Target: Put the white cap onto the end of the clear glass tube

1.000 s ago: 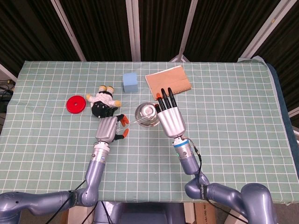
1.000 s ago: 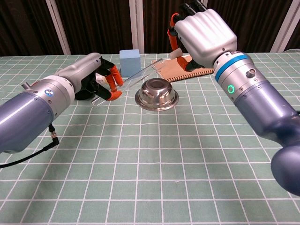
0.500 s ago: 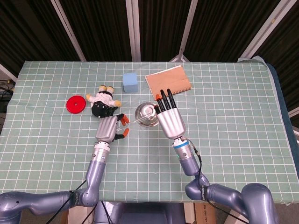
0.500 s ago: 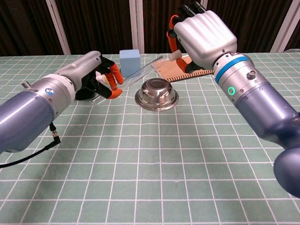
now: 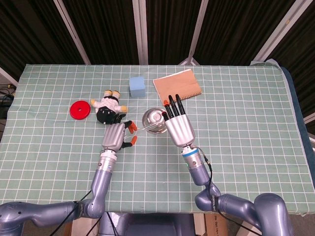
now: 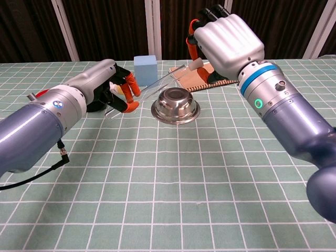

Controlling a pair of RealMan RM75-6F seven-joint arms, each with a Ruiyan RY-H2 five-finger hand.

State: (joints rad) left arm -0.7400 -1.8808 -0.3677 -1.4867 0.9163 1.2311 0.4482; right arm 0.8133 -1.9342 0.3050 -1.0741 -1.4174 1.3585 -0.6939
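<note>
Nearer now, right robot hand pinches white cap beside left robot hand's gripped glass tube.

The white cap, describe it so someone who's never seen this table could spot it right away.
Start at the round steel bowl in the middle of the green checked tablecloth. Above and just behind it, the right hand pinches a small white cap near the raised tip of the clear glass tube. It is the only small white piece held off the table.
</note>
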